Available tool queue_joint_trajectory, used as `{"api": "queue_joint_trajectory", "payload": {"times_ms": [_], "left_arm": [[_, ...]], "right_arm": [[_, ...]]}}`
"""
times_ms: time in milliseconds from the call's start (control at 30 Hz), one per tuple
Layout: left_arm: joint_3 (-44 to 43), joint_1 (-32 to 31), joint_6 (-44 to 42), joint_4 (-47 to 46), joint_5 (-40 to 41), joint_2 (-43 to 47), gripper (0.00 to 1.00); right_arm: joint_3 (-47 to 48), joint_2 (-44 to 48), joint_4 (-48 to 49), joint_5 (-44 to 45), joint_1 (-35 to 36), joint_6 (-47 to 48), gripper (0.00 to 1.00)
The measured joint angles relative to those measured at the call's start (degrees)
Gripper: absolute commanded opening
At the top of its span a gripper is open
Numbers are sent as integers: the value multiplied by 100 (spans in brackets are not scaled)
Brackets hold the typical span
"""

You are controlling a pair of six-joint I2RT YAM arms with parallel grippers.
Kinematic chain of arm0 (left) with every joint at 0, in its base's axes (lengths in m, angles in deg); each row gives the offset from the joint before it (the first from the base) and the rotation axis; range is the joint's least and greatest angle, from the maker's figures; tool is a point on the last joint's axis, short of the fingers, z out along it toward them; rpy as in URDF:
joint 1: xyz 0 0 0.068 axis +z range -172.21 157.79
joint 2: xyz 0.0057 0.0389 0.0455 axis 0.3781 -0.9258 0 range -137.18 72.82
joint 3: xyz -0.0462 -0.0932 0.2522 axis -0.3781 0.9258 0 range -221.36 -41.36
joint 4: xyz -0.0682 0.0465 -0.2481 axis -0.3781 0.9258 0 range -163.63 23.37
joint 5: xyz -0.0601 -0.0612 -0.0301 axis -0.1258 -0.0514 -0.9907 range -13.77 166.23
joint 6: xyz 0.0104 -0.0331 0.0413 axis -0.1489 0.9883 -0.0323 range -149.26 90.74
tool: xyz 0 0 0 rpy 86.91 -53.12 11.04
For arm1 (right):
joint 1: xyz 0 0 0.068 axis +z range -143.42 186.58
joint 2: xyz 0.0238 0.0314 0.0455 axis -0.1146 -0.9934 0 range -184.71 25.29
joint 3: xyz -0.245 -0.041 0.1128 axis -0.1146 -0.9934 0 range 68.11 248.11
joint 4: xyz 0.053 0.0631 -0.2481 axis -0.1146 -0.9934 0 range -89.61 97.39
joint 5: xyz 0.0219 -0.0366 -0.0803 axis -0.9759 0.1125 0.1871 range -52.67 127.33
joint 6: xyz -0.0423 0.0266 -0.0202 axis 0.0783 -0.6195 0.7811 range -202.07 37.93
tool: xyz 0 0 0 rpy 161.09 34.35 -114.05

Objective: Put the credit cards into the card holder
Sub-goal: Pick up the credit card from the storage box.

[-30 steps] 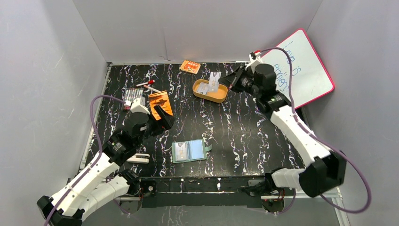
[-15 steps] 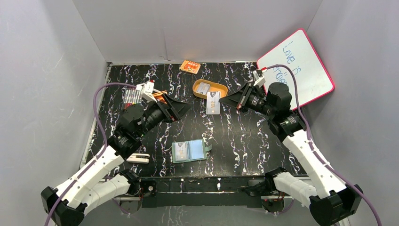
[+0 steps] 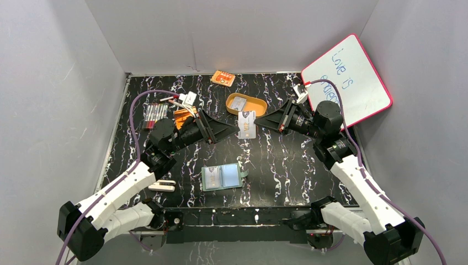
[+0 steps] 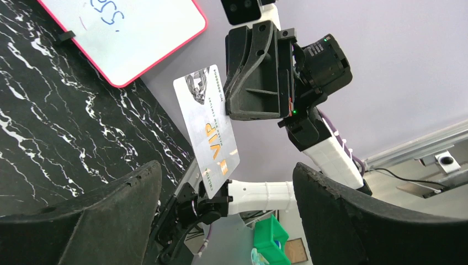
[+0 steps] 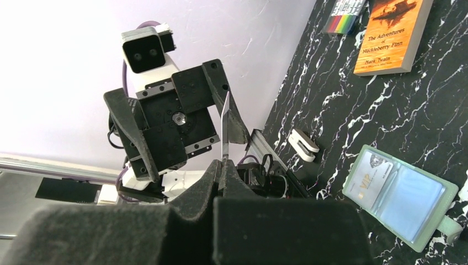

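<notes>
Beyond the open holder [image 3: 221,176], aloft: one card [image 3: 246,125], pinched by right hand [image 3: 257,120]; left hand [image 3: 233,129] spread wide, just short of it. Judgement: handover needed left closing squarely on the free edge before right released.

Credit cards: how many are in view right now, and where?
3 credit cards: one pinched in the right gripper; one lying in the tan tray; one tucked in the card holder. Others may hide beneath the tray's card.

Bright, even, diffuse light; faint shadows on the counter [image 3: 276,160]. Both wrist views blur the near pincer fingers [image 4: 99,221] at 6 o'clock.
</notes>
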Motion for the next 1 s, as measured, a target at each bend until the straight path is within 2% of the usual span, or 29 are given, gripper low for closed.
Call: {"api": "queue_joint_trajectory", "payload": {"times_ms": [133, 333, 533, 767, 833, 900, 1000], "left_arm": [[11, 0, 175, -229, -205, -144, 75], [111, 0, 389, -564, -466, -304, 44], [184, 0, 546, -887, -695, -463, 31], [184, 0, 647, -1073, -844, -614, 1], [184, 0, 669, -1078, -874, -638, 0], [184, 0, 678, -1117, -881, -643, 0], [184, 0, 669, -1154, -876, -643, 0]], "right_arm": [[0, 2, 109, -63, 0, -92, 0], [0, 0, 227, -197, 0, -164, 0], [0, -24, 321, -299, 0, -238, 0], [0, -87, 361, -389, 0, -264, 0], [0, -103, 365, -426, 0, -262, 0], [-2, -107, 363, -442, 0, -258, 14], [-2, -101, 361, -439, 0, -236, 27]]}}
